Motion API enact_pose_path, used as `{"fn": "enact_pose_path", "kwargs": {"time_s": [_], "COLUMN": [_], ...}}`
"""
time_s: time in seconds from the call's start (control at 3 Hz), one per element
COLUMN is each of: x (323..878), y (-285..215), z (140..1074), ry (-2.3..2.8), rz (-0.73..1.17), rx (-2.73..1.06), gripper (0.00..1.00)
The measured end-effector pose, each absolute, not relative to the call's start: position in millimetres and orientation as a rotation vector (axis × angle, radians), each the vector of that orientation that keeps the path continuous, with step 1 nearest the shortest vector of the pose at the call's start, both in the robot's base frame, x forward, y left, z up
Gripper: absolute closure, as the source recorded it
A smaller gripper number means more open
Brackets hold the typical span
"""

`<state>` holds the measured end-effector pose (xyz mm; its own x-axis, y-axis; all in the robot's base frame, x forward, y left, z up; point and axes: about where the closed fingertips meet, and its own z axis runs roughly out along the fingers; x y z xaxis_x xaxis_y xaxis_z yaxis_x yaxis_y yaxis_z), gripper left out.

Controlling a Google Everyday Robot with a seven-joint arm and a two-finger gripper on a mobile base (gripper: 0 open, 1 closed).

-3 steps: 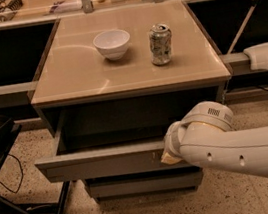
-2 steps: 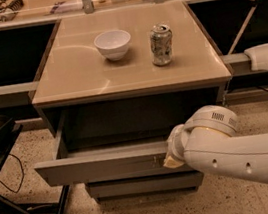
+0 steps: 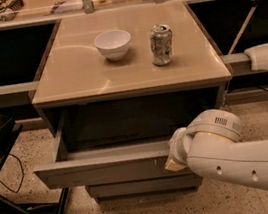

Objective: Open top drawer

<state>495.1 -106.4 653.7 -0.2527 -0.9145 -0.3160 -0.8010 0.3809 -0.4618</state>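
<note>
**Claw [image 3: 170, 163] eased the wide, grey, flat-fronted top drawer [image 3: 103, 170] a shade further out**

The claw sat against the right part of the top drawer's front, tucked behind the bulky white rounded arm [image 3: 233, 156]. Whether it was open, closed or gripping the front's edge could not be told.

Compared with a second before, the drawer front had slid a little nearer the camera and lower in the view. The white wrist had drawn back with it. The shift was small, which suggested the pull was slowing or close to its end.

The top drawer stood well out from the dark opening under the smooth beige cabinet top [image 3: 69, 84], and its shallow grey tray showed as a thin strip behind the front. The narrower grey drawer front [image 3: 136, 186] beneath had stayed shut. On top, the small round white bowl [image 3: 113, 43] and the dented silver drinks can [image 3: 161, 44] had not moved.

By my judgement the task was largely done. The drawer was plainly open, and only a last bit of pull, or a release, seemed left.
</note>
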Motion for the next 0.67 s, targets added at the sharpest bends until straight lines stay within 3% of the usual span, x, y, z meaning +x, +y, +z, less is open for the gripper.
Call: {"fn": "enact_pose_path", "kwargs": {"time_s": [0.67], "x": [485.1], "y": [-108.7], "z": [654.4], "ry": [2.105], "rz": [-0.287], "rx": [-1.473], "gripper": [1.0]}}
